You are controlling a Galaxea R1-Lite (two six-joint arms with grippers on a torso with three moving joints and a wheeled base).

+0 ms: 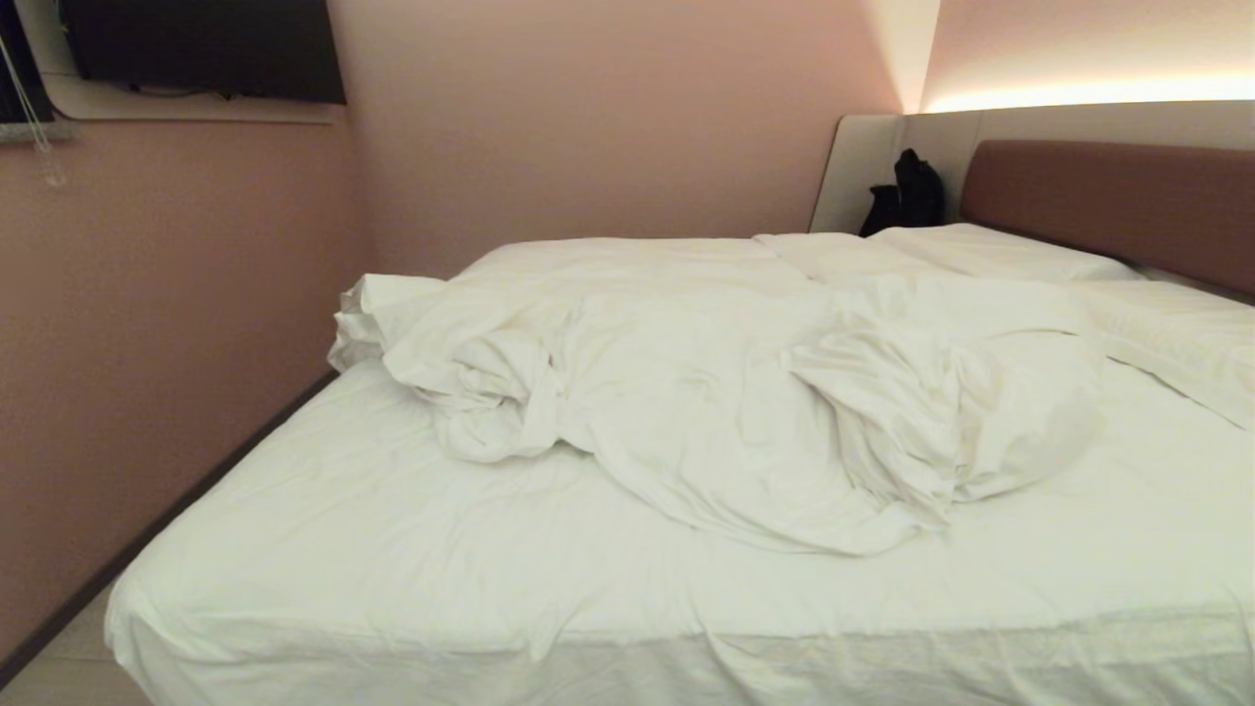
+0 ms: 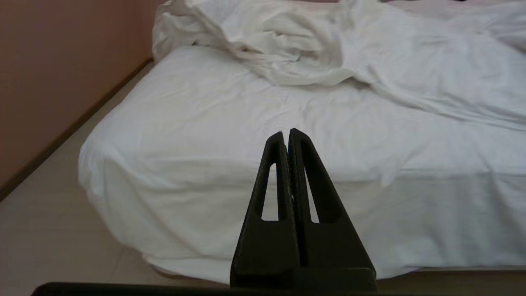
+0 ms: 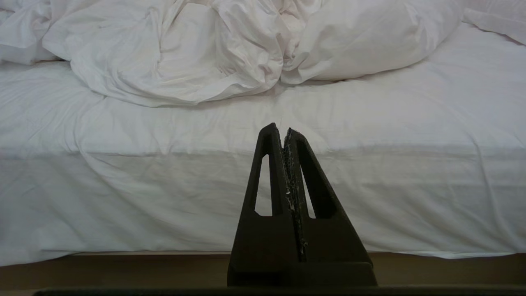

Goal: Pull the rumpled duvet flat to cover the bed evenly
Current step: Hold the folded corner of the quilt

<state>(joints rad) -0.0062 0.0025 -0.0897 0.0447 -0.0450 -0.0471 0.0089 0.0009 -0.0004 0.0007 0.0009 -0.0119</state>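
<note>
The white duvet (image 1: pixel 726 392) lies bunched in a rumpled heap across the middle of the bed (image 1: pixel 412 579), leaving the fitted sheet bare along the near edge. The same heap shows in the left wrist view as the duvet (image 2: pixel 328 49) and in the right wrist view as the duvet (image 3: pixel 197 53). My left gripper (image 2: pixel 287 133) is shut and empty, held in front of the bed's near left corner, well short of the duvet. My right gripper (image 3: pixel 280 129) is shut and empty too, facing the mattress side. Neither arm shows in the head view.
Flat white pillows (image 1: pixel 990 253) lie by the reddish-brown headboard (image 1: pixel 1108 201) at the back right. A dark bag (image 1: pixel 907 196) sits in the far corner. A pink wall (image 1: pixel 147 343) runs close along the bed's left side, with a narrow floor strip (image 2: pixel 37 222).
</note>
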